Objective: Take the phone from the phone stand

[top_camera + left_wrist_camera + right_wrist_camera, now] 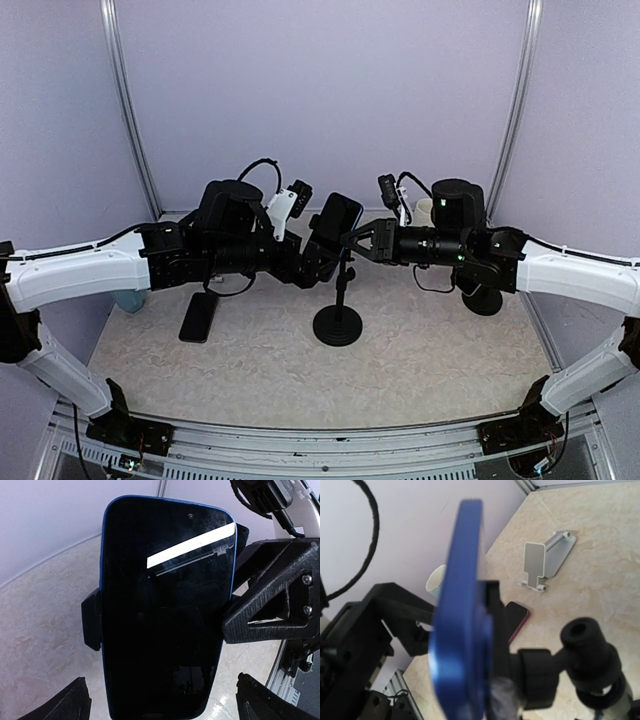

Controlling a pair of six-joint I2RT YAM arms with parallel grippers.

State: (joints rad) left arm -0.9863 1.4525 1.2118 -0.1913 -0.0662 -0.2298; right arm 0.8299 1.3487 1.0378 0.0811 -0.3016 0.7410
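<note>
From above, the left claw (318, 252) and the right claw (358, 240) meet from opposite sides at the phone (336, 222). It stands between them in the clamp atop the phone stand (338, 325). A second phone (198, 317) lies flat on the table (430, 360), well to the left of the left claw and beneath its arm. In the left wrist view, the left claw's fingertips (65, 702) are spread wide on either side of the phone's lower end and grip nothing. The dark, blue-edged screen faces this claw, pinched at its sides by the stand's clamp. One finger of the right claw reaches the phone's far edge, but I cannot tell if it touches. In the right wrist view, the phone is edge-on just ahead of the right claw, with the clamp behind it. This claw's own fingers are out of frame, but it is partly closed, most likely on the phone or its clamp. A silver stand (547, 560) lies beyond.
</note>
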